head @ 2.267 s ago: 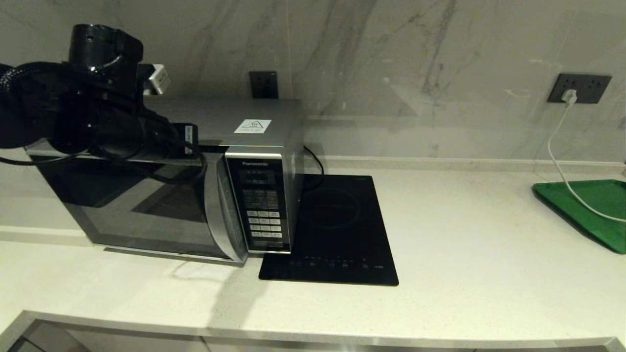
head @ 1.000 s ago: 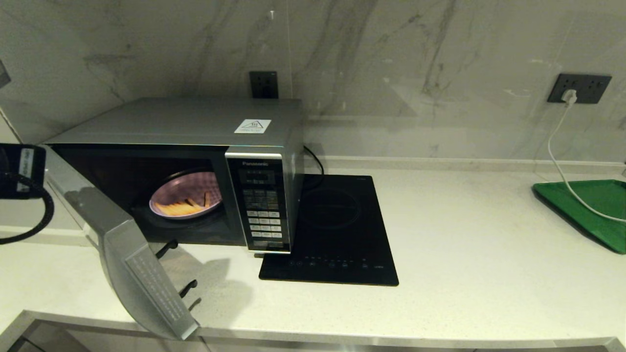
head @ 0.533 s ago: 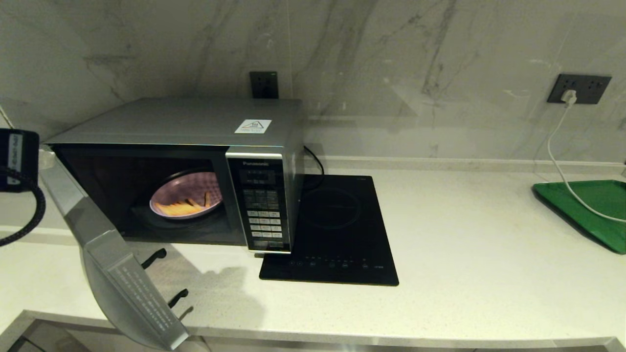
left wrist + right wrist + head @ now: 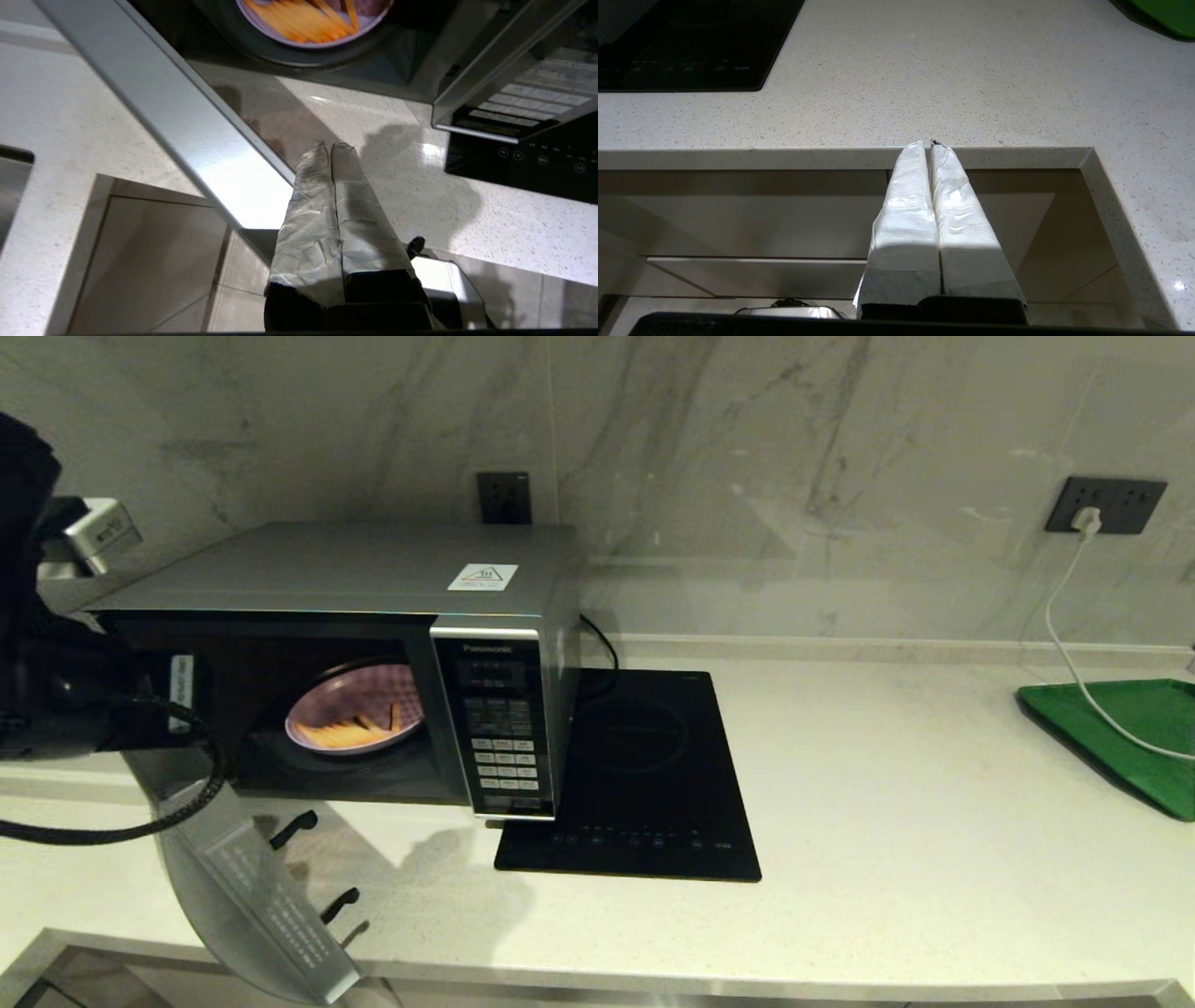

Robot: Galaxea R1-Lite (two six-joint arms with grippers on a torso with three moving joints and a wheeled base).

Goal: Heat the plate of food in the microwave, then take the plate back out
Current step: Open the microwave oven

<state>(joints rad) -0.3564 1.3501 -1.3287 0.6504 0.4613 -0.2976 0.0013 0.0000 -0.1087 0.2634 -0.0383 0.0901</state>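
Observation:
The silver-grey microwave (image 4: 392, 569) stands at the left of the counter with its door (image 4: 252, 905) swung wide open toward me. Inside, lit, the lilac plate of food (image 4: 355, 712) (image 4: 317, 23) rests on the turntable with orange-yellow fries on it. My left arm (image 4: 65, 709) hangs at the far left in front of the open cavity. Its gripper (image 4: 329, 147) is shut and empty, above the counter beside the door's edge. My right gripper (image 4: 928, 145) is shut and empty, parked above the counter's front edge.
A flat black induction hob (image 4: 635, 775) lies right of the microwave. A green tray (image 4: 1120, 737) sits at the far right with a white cable (image 4: 1060, 616) running across it from a wall socket. The open door overhangs the counter's front edge (image 4: 653, 980).
The microwave door went from shut to wide open, showing the lit plate. My left arm pulled away leftward with the door, then came back in front of the cavity's left side.

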